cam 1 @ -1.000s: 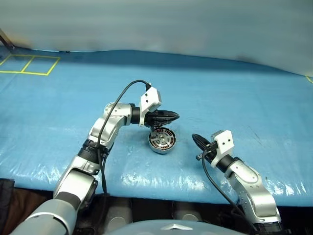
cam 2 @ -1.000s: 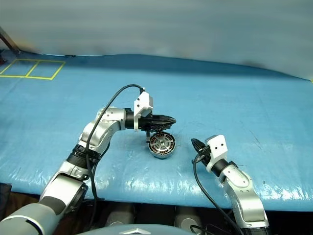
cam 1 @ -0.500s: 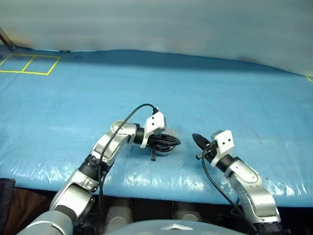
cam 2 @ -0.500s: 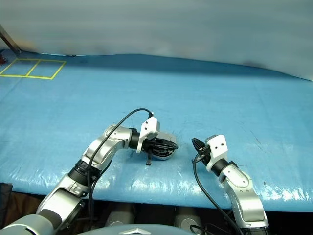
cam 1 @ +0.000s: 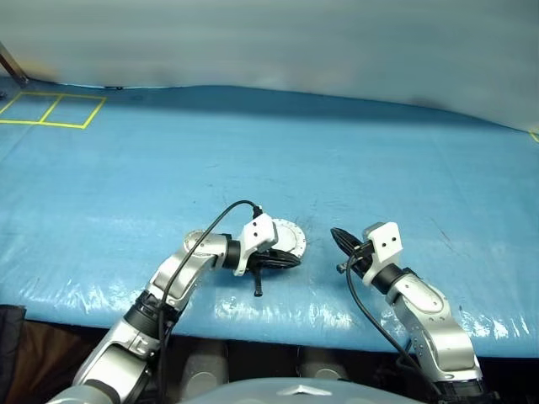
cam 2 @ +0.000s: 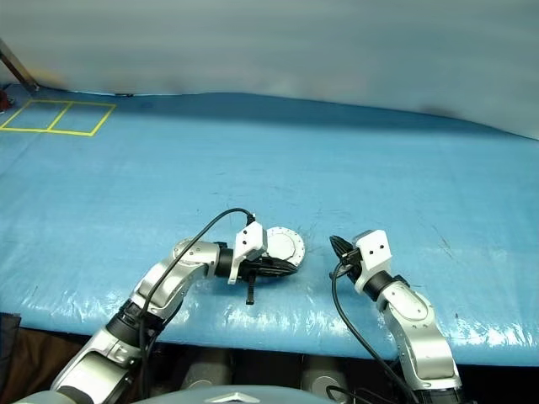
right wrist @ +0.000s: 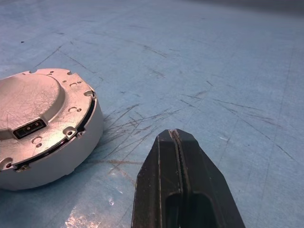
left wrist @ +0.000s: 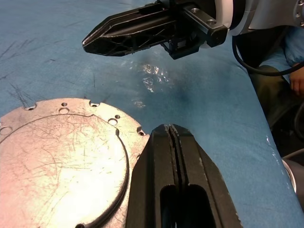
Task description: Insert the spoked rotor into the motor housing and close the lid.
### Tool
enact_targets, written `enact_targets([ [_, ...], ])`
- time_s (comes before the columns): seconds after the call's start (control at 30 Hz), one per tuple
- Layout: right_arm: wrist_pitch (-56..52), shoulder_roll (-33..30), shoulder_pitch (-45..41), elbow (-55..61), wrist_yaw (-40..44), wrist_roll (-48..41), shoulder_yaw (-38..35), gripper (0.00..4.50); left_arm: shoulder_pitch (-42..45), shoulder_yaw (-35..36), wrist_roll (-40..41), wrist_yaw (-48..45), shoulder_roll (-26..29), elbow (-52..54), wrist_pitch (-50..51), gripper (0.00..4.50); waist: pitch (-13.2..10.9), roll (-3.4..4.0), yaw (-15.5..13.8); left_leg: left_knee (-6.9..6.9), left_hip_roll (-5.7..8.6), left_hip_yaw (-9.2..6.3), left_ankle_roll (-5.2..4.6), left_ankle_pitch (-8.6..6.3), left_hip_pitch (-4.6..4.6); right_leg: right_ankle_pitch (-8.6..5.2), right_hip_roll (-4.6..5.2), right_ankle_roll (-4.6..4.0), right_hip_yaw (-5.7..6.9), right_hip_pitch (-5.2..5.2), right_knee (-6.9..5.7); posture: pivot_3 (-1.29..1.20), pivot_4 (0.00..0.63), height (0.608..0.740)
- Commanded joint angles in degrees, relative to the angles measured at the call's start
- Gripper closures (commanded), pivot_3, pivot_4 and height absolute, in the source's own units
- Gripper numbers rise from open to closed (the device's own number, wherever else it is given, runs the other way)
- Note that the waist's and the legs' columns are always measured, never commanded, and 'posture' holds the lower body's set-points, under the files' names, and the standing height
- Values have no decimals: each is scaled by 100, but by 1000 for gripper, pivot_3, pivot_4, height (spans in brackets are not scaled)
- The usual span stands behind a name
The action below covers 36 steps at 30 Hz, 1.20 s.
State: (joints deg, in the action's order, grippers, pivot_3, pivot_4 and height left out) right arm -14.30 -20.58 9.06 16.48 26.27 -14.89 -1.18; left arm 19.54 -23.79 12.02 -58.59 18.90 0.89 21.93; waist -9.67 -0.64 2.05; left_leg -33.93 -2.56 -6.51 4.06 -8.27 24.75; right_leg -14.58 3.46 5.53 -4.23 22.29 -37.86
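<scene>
The motor housing point(right wrist: 57, 152) sits on the blue table cover with its lid point(cam 1: 285, 237) lying flat and closed on top, scratched silver face up. The spoked rotor is hidden. My left gripper point(cam 1: 296, 259) is shut with nothing in it. It lies low along the near edge of the lid point(left wrist: 61, 161), pointing right, and its fingertips point(left wrist: 161, 142) are just past the rim. My right gripper point(cam 1: 335, 236) is shut and empty, a short way to the right of the housing and pointing toward it. The left wrist view shows it as well, right gripper point(left wrist: 88, 42).
A short black part of my left gripper juts out on its near side. Yellow tape squares point(cam 1: 50, 109) mark the far left of the cover. The table's front edge point(cam 1: 278, 324) runs just below both grippers. Open blue cover stretches behind the housing.
The lid stood open with the windings showing. My left gripper came down and back toward me, and the lid now lies shut on the housing. The right arm has not moved.
</scene>
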Motion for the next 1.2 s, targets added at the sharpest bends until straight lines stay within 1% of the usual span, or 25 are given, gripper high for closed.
enact_targets([
  [0.03,91,-19,-85,186,43,-40,-79,4500,-33,207,133,127,-123,42,-143,4463,0,0,0,0,0,0,0,0,0,0,0,0,1,1,0,0,150,740],
  [0.23,181,-4,-77,285,346,-266,-58,4500,18,624,655,-44,-154,347,-203,4463,0,0,6,7,0,0,0,0,5,0,0,-1,1,8,0,0,150,740],
  [0.37,204,-16,-65,415,600,-457,-19,4500,-52,849,1152,-271,99,988,45,4463,0,0,8,7,0,0,0,0,14,0,0,-1,1,16,0,0,150,740],
  [0.47,149,-27,-85,522,757,-587,9,4500,-155,964,1313,-278,294,1313,128,4463,0,0,9,8,0,0,0,0,13,-1,0,-1,1,15,1,0,150,740],
  [0.6,27,-127,-174,691,1019,-678,161,4500,-298,1174,1148,-157,573,1369,-95,4463,0,0,9,7,-1,0,0,0,11,-1,0,-2,1,15,0,0,150,740],
  [0.67,-52,-198,-290,720,1058,-595,281,4500,-391,1224,747,-18,750,1183,-568,4463,0,0,7,6,-1,0,0,0,11,-1,0,-2,1,15,0,0,150,740],
  [0.73,-136,-255,-451,743,1031,-531,377,4500,-509,1283,511,132,923,1044,-740,4463,0,0,14,6,-1,1,0,0,10,-1,0,-2,0,15,1,0,150,740],
  [0.83,-424,-381,-711,747,893,-310,546,4500,-727,1381,246,305,982,827,-1349,4463,-1,1,5,8,-2,3,0,0,11,-1,0,-3,0,18,1,0,150,740],
  [0.9,-685,-553,-883,698,823,-20,748,4099,-874,1456,164,408,914,656,-1811,4500,-1,1,-7,8,-1,3,1,0,19,-1,2,-3,1,24,5,0,150,740],
  [0.97,-817,-628,-1005,681,850,52,869,3573,-978,1498,-45,580,867,438,-2332,4500,-1,1,-35,9,-1,3,1,0,22,0,2,-3,2,25,6,0,150,740],
  [1.07,-942,-597,-1190,734,869,57,1015,2541,-1075,1643,178,591,679,128,-2599,4500,-1,1,-42,13,-1,3,1,0,22,-1,2,-4,3,28,5,0,150,740],
  [1.1,-984,-609,-1224,745,879,81,1067,2255,-1105,1638,206,560,656,69,-2636,4500,-1,1,-40,12,-1,3,1,0,22,-1,2,-4,4,27,6,0,150,740],
  [1.2,-1080,-604,-1302,764,892,124,1194,1212,-1231,1621,261,473,543,-157,-2930,4500,-1,1,-35,10,-1,4,1,0,22,-1,2,-3,2,26,6,0,150,740],
])
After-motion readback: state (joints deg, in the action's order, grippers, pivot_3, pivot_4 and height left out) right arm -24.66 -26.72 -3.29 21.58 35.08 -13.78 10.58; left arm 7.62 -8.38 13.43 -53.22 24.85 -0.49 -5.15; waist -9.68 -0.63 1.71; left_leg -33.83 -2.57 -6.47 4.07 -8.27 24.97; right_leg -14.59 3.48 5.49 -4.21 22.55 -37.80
